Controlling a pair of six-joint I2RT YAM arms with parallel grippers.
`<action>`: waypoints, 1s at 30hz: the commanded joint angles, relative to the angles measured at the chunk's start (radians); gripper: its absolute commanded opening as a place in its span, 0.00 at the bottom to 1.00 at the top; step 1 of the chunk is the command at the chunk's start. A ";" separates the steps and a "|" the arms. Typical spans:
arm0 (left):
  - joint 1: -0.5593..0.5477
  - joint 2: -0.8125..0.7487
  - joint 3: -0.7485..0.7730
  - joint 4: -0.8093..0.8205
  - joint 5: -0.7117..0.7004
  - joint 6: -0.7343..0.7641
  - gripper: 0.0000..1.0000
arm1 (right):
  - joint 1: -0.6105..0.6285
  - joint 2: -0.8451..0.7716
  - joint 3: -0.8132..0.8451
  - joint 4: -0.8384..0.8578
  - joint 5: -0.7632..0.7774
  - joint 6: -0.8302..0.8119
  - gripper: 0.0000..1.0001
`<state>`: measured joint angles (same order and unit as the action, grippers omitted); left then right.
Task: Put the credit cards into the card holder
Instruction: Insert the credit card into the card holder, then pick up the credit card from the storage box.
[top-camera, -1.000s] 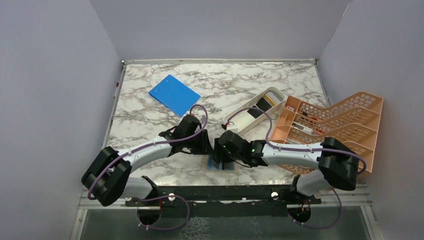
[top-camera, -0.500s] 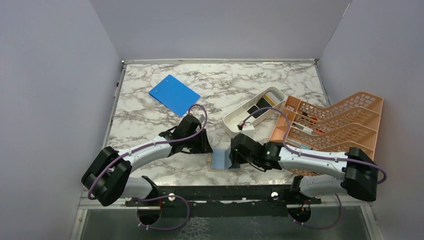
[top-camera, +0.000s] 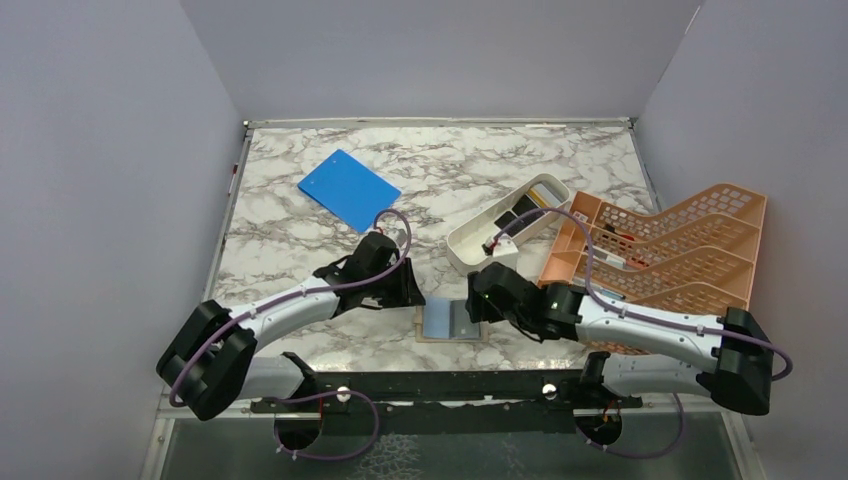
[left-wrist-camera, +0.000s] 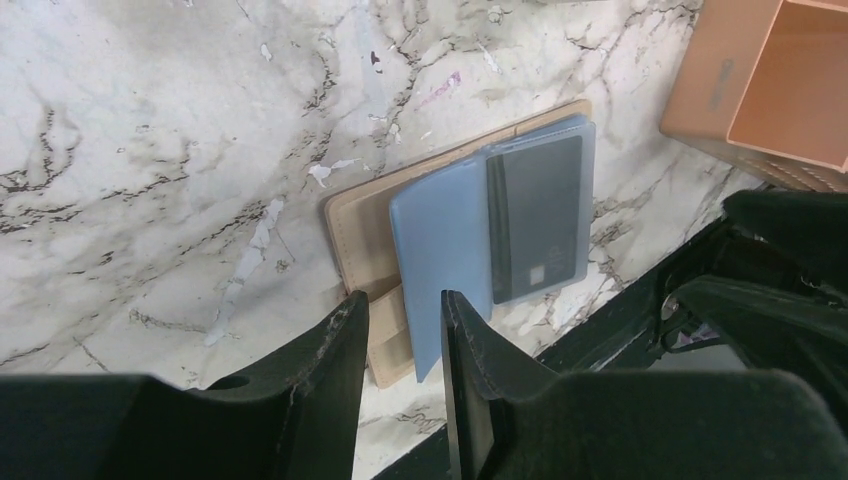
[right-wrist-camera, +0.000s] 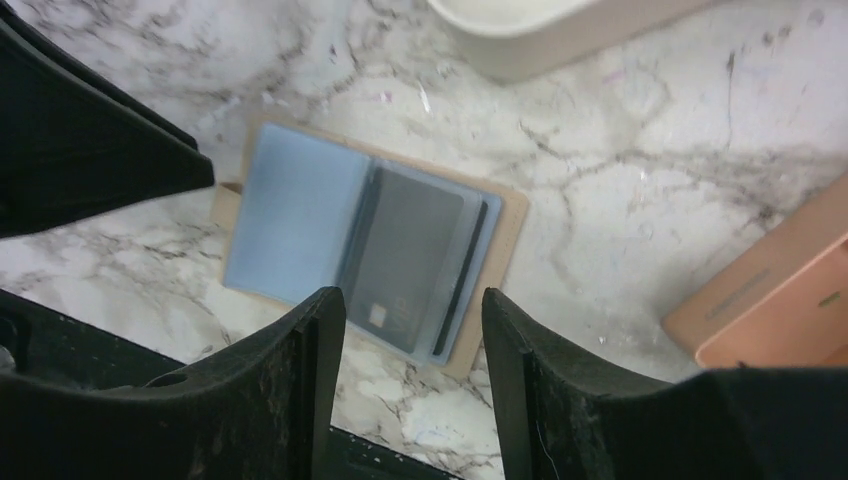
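Left tool (left-wrist-camera: 402, 308) and right tool (right-wrist-camera: 412, 300) both gape empty above the floppy card holder (left-wrist-camera: 355, 230); its black card (left-wrist-camera: 535, 215) looks stiff, slick, so pinch an edge.
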<state>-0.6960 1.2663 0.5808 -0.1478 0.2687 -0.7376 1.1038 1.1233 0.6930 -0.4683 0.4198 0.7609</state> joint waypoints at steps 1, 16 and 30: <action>-0.003 -0.056 0.014 0.016 -0.022 0.039 0.36 | -0.063 -0.005 0.105 0.060 -0.008 -0.197 0.58; -0.003 -0.226 0.127 -0.115 -0.087 0.252 0.38 | -0.575 0.295 0.400 0.141 -0.182 -0.681 0.59; -0.003 -0.273 0.188 -0.203 -0.118 0.346 0.39 | -0.823 0.620 0.641 0.117 -0.232 -0.987 0.72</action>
<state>-0.6960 1.0420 0.7147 -0.3176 0.1886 -0.4408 0.3000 1.7046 1.2846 -0.3370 0.2092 -0.1108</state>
